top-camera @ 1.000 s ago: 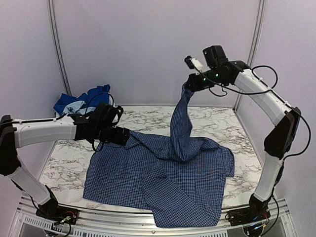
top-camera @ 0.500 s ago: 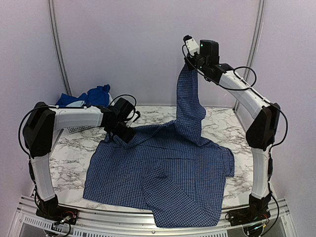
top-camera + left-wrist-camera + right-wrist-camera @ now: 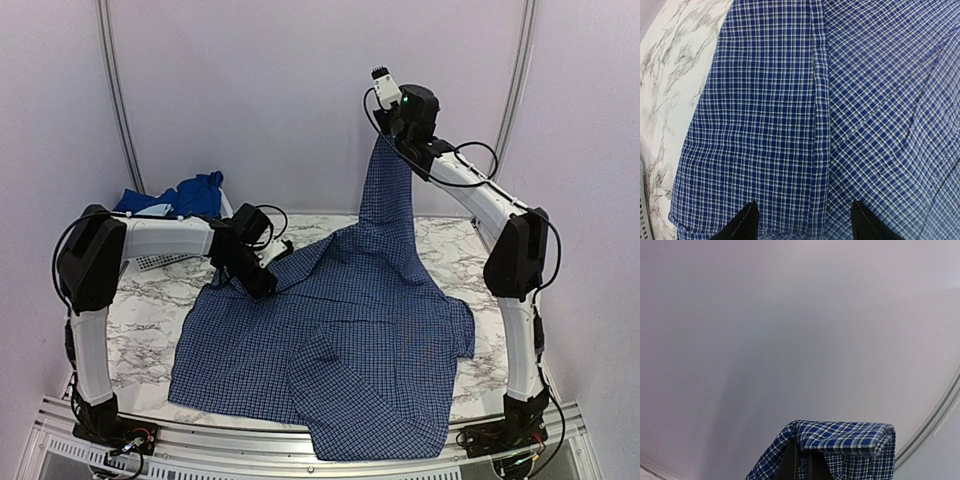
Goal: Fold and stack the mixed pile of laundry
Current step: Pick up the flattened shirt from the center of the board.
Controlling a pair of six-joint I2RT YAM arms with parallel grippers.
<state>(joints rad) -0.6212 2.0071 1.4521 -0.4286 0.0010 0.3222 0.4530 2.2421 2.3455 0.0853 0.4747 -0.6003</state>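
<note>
Hanging from clenched right gripper [image 3: 390, 132], one end of navy checked shirt [image 3: 340, 350] is rising high; rest is lying spread on table [image 3: 130, 330]. Left gripper [image 3: 802, 220], jaws parted, is hovering nearer shirt's far-left edge, seam running lengthwise between its fingers.

Both arms wore white shells on their long links, with black housings at every joint. The left arm [image 3: 160, 238] had a bulky black joint block and thin black cables looping off its wrist. The right arm [image 3: 480, 195] carried a matching black block, a looped black cable along its forearm, a lit green lamp on its dark wrist, and a small white camera [image 3: 383, 88] on top. The left pincer [image 3: 802, 225] had two matte black, pointed fingers [image 3: 742, 224]. Each black base [image 3: 105, 425] trailed fine wiring.
</note>
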